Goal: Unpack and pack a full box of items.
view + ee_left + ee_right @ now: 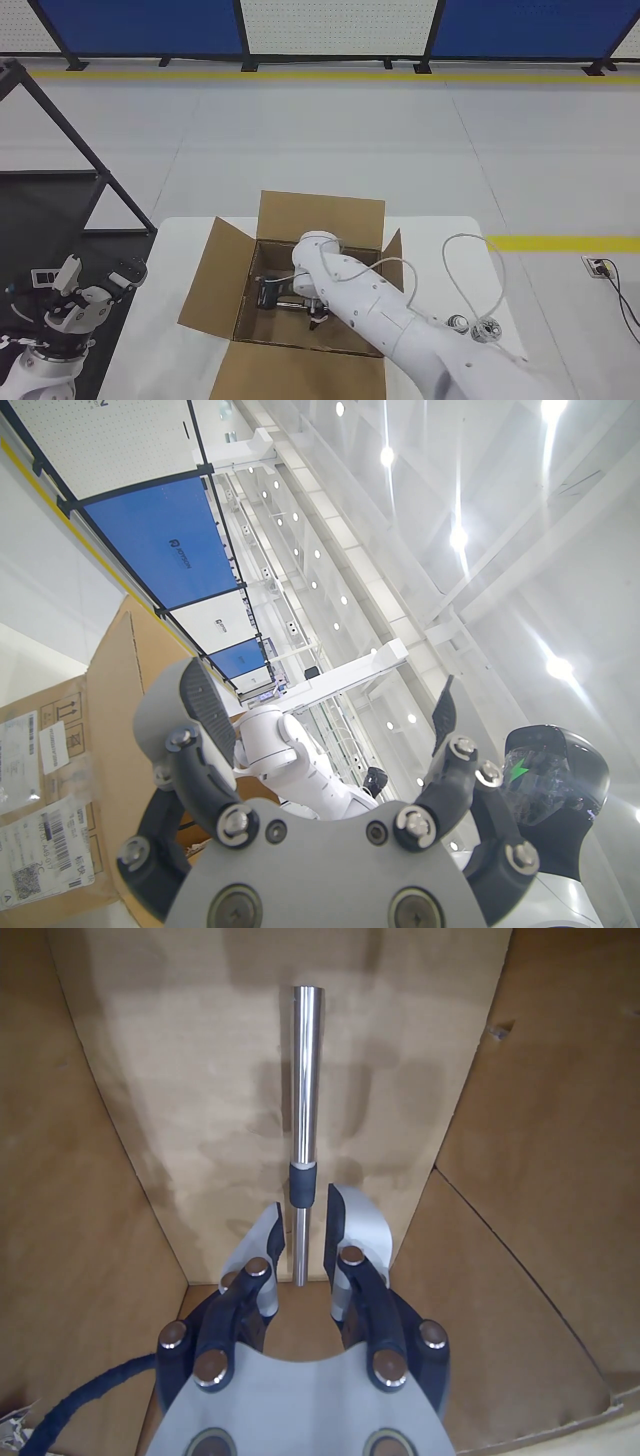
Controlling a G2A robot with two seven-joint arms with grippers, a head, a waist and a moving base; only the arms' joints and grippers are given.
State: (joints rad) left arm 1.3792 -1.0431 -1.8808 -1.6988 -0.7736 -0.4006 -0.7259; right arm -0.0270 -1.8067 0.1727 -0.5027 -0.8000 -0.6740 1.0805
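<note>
An open cardboard box (320, 212) stands on the white table (165, 330). My right arm (345, 285) reaches down into it. On the box floor (200, 1078) lies a shiny metal rod (306, 1078) with a black band. My right gripper (305, 1223) is open and straddles the rod's near end, with a small gap on each side. Off the table's left edge, my left gripper (325, 710) is open, holds nothing and points up toward the ceiling. It sits beside the box's outer wall (60, 760), which carries labels.
The box's left and front flaps are folded outward. A white cable (455, 265) and small round parts (485, 330) lie on the table right of the box. A black metal frame (70, 140) stands at the left beyond the table.
</note>
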